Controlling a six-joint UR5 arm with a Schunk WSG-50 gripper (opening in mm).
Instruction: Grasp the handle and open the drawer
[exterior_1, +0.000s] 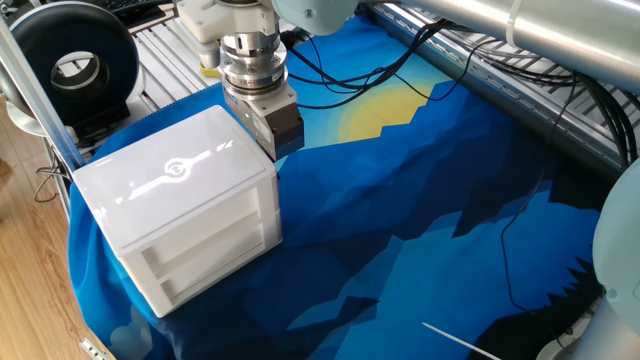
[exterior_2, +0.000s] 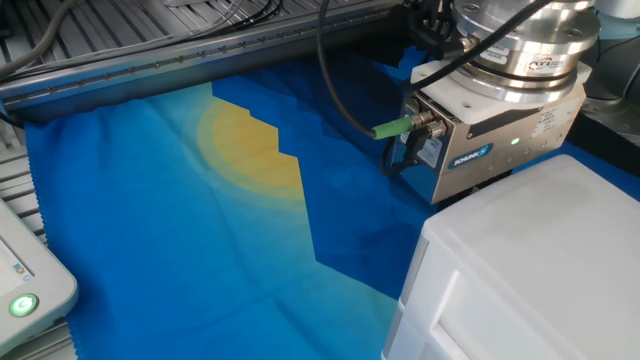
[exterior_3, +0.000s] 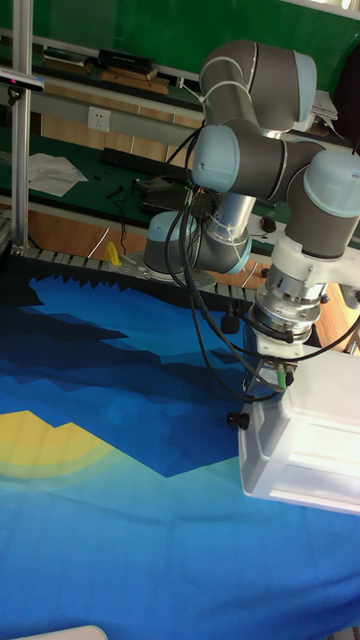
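The white cabinet (exterior_1: 180, 215) sits on the blue cloth (exterior_1: 420, 230) with a swirl logo (exterior_1: 176, 168) on its top; no words on it are readable. Its drawers (exterior_1: 205, 250) face the near edge, shut; no handle shows. Behind it, the gripper (exterior_2: 490, 150) bears a small blue label, reading SCHUNK. Its fingers are hidden behind the cabinet, so its opening cannot be told. The arm (exterior_3: 250, 160) bends down from above.

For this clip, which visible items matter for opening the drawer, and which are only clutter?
Job in hand:
white cabinet
gripper, low against the cabinet's far side, fingers hidden
drawer, its handle not visible in any view

Lying about:
blue cloth
black reel
cables
box with green light
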